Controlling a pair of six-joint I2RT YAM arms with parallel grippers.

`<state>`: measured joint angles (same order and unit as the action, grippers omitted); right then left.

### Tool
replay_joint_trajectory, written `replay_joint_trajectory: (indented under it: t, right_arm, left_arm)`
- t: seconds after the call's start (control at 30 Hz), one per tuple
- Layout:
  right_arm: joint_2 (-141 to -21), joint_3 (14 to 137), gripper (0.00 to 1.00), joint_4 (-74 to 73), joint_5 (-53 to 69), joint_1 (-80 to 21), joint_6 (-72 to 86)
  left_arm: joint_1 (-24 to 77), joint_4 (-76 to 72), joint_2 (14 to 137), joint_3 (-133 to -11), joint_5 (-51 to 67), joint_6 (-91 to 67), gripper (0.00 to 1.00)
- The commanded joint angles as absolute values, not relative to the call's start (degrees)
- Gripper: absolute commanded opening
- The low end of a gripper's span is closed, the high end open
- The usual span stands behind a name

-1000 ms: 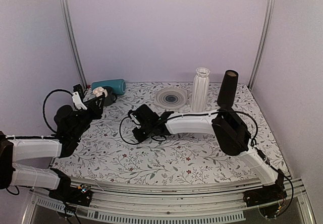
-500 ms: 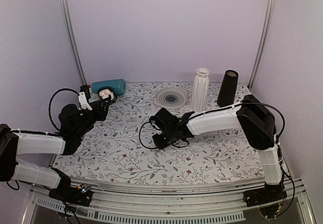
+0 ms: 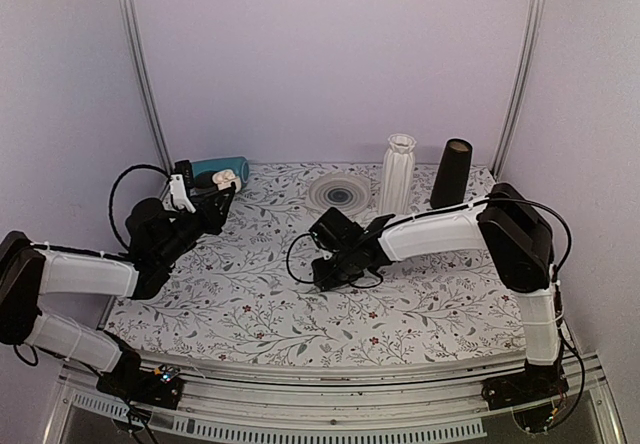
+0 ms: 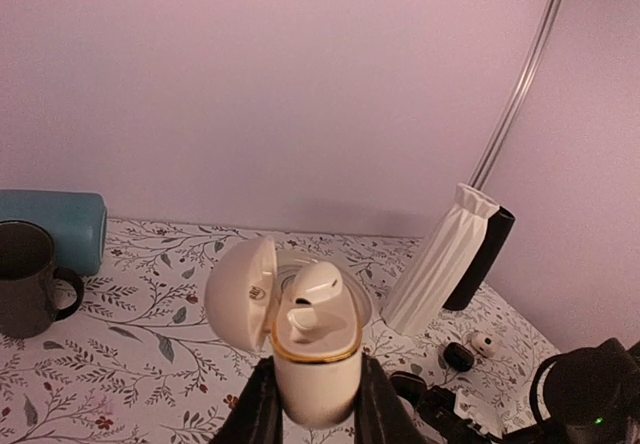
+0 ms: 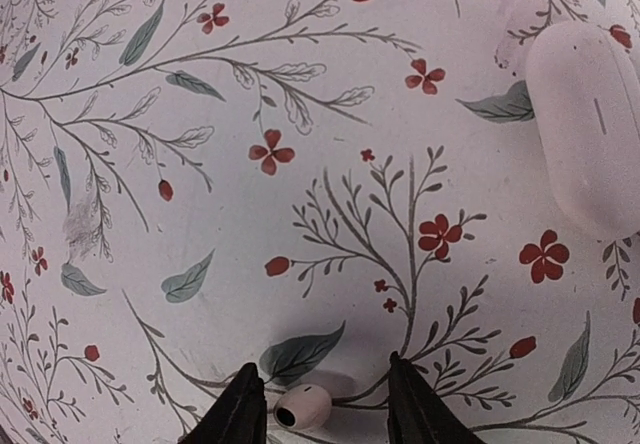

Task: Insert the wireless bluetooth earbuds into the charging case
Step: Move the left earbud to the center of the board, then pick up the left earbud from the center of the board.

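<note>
My left gripper (image 4: 317, 409) is shut on the white charging case (image 4: 317, 369) and holds it upright above the table's back left (image 3: 226, 178). The case's lid stands open to the left, and one white earbud (image 4: 318, 289) sits in a well. In the right wrist view the other earbud (image 5: 303, 407) lies on the floral cloth between the fingers of my right gripper (image 5: 325, 409). That gripper is open, and the earbud lies close to the left finger (image 5: 240, 409). From above, the right gripper (image 3: 322, 276) points down at mid-table.
A plain white oval pod (image 5: 590, 134) lies ahead and to the right of the right gripper. A dark mug (image 4: 25, 289) and teal bottle (image 3: 225, 167) are at the back left. A plate (image 3: 338, 194), white vase (image 3: 397, 174) and black cup (image 3: 452, 174) line the back. A black pod (image 4: 458, 356) lies near the vase.
The right arm swung right across the table and its gripper has opened, with the earbud now lying between the fingers. The left arm carried the case farther back and right.
</note>
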<state>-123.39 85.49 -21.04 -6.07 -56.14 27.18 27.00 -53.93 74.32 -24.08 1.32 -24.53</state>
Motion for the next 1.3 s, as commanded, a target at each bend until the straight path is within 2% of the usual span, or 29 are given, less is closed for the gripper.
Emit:
replay_joint_trajectory:
  t: [0.0, 0.73, 1.27]
  right_arm:
    - [-120.6, 84.9, 0.42, -21.4, -2.2, -54.9, 27.7]
    - [-118.8, 80.7, 0.43, -21.3, 10.8, -54.8, 32.3]
    - [-124.1, 86.5, 0.43, -21.0, 15.2, -55.8, 31.8]
  left_arm:
    - [27.6, -56.1, 74.8, -25.4, 2.3, -23.2, 0.00]
    - [27.7, -56.0, 73.7, -24.7, 2.1, -22.3, 0.00]
    - [27.7, -55.2, 72.8, -24.9, 1.7, -22.0, 0.00]
